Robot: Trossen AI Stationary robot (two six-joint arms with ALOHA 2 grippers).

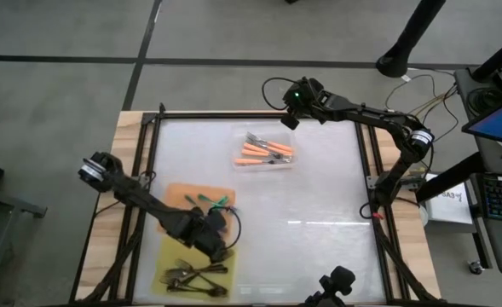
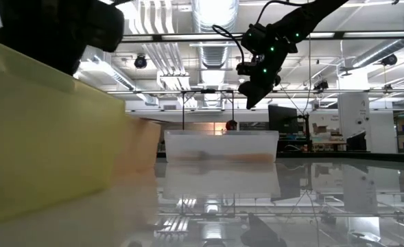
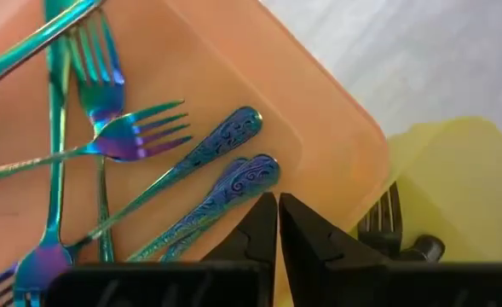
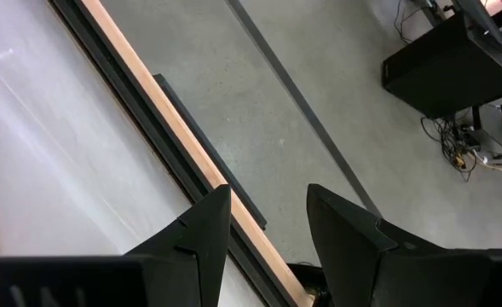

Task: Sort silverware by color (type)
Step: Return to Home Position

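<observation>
White and glossy, the tabletop sits inside a black frame with wooden edges, above a grey floor. Three containers hold the sorted silverware. A clear tray at the far centre holds the orange-handled forks. An orange bin at the left holds the teal forks, which lie crossed over one another. A yellow bin, touching the orange bin on its near side, holds the black forks. The left gripper hangs low over the spot where the orange and yellow bins meet, its jaws closed with nothing between them. The right gripper is raised above the tabletop's far edge, just beyond the clear tray, with its jaws apart and empty.
</observation>
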